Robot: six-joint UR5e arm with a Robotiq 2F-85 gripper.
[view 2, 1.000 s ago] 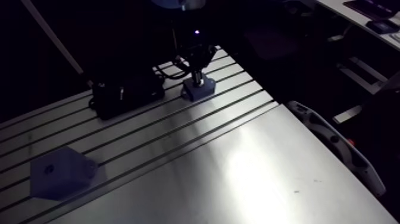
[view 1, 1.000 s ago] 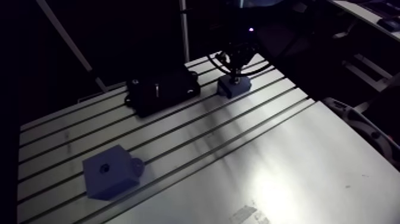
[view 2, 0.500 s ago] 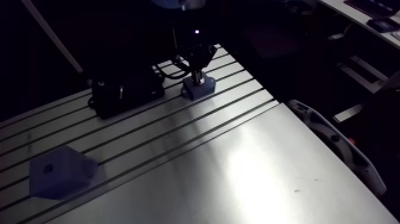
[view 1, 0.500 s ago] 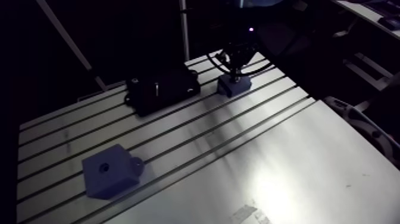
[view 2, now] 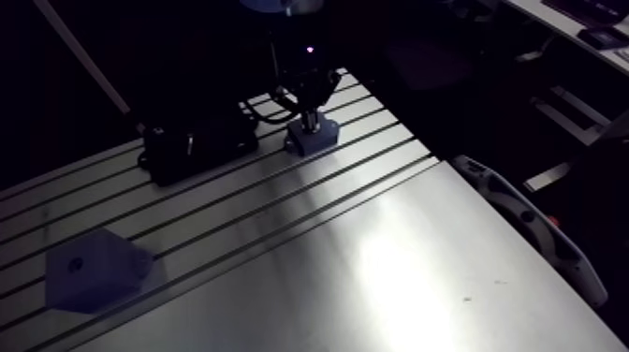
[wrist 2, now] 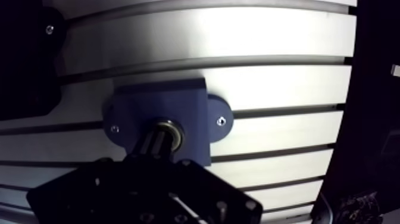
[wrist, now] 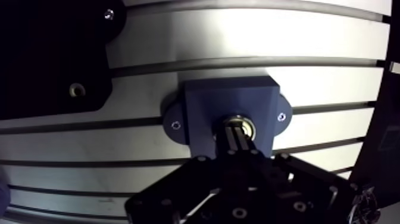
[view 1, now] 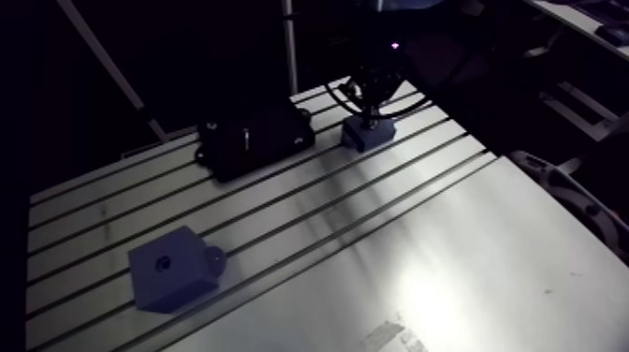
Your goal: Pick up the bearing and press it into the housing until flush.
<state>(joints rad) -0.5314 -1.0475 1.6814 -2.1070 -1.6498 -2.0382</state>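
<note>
The bearing [wrist: 240,120], a single small steel ring, sits in the bore of the housing [wrist: 205,104]. It is probably hard, slick and rigid, best gripped across its outer rim. The end effector [wrist: 237,134] is narrow, its tips together on the bearing. The counter [wrist: 238,36] carries one housing, one other blue block [view 1: 170,273] and one black box [view 1: 253,140].

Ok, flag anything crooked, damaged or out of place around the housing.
Nothing stands out. The housing sits flat on the table, the bearing looks square in its bore, and the pincer is closed over it. Whether it is flush is hidden.
</note>
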